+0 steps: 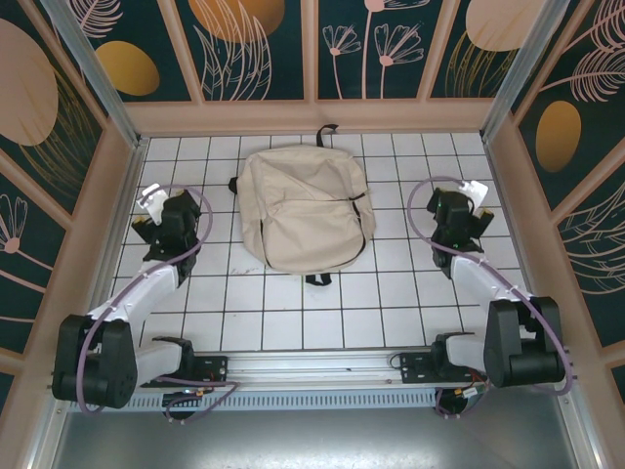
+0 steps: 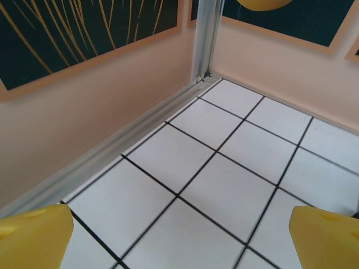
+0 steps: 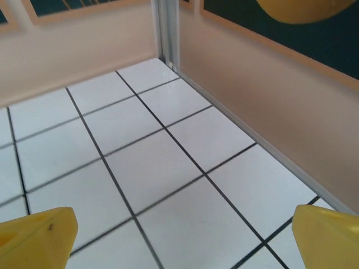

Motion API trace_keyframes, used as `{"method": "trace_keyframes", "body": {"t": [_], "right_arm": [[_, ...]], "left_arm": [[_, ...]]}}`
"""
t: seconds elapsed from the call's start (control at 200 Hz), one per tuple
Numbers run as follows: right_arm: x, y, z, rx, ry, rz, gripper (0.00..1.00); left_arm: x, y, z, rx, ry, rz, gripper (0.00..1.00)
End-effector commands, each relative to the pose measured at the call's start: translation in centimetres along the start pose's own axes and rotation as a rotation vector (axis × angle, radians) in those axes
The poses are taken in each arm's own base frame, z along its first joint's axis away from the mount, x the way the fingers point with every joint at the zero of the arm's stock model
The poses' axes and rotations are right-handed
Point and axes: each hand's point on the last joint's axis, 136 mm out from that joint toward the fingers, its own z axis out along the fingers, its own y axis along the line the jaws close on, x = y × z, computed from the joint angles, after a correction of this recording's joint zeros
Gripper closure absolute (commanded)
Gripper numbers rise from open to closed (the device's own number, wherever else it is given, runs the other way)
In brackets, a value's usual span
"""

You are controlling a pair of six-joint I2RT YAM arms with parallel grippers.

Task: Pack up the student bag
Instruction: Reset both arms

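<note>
Where my left gripper [image 2: 179,242] is: over bare white tile near the left wall, jaws spread wide, nothing between them.
Left fingers [image 2: 33,241]: yellow tips, one in each lower corner of my left wrist view, with tile across the whole gap.
My right gripper [image 3: 182,240]: spread just as wide and holding nothing, over tile by the right wall.
Right fingers [image 3: 328,238]: yellow tips at the two lower corners of my right wrist view, clear of everything.
Left arm [image 1: 146,288]: rises from its base at the near left, elbow bent, forearm reaching forward, wrist aimed at the far left corner post [image 2: 205,39].
Right arm [image 1: 483,278]: mirrors it from the near right, wrist aimed at the far right post [image 3: 167,28].
Student bag [image 1: 303,210]: lies flat on the table [image 1: 264,322], in the far middle between my two grippers and well apart from both.
Bag's long axis: runs from near to far, tipped slightly off the tile lines.
Bag's top: the black carry loop [image 1: 325,130] points at the back wall.
Bag's bottom: faces me, a black strap end [image 1: 317,279] poking out at the near edge.
Zipper [image 1: 366,220]: a dark line curving down the bag's right side; I cannot tell whether it is closed.
</note>
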Motion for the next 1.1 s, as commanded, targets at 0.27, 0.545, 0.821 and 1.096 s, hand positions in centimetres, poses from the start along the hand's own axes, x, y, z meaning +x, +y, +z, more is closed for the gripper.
{"method": "trace_keyframes", "body": {"t": [0.27,0.545,0.821,1.096], "right_arm": [[0.3,2.6,-0.9,-0.225,-0.189,-0.044,0.01],[1.3,3.5,-1.8,-0.382,-0.240,-0.008,0.01],[2.5,3.5,-2.3,-0.428,-0.258,-0.013,0.01],[3.8,3.7,-0.1,-0.407,-0.202,-0.001,0.01]], "left_arm": [[1.6,-1.1,0.3,0.165,-0.187,0.100,0.01],[2.3,-1.6,-1.3,0.362,-0.269,0.053,0.01],[3.5,-2.1,-1.9,0.447,-0.293,0.070,0.01],[4.2,-3.3,0.7,0.402,-0.195,0.103,0.01]]}}
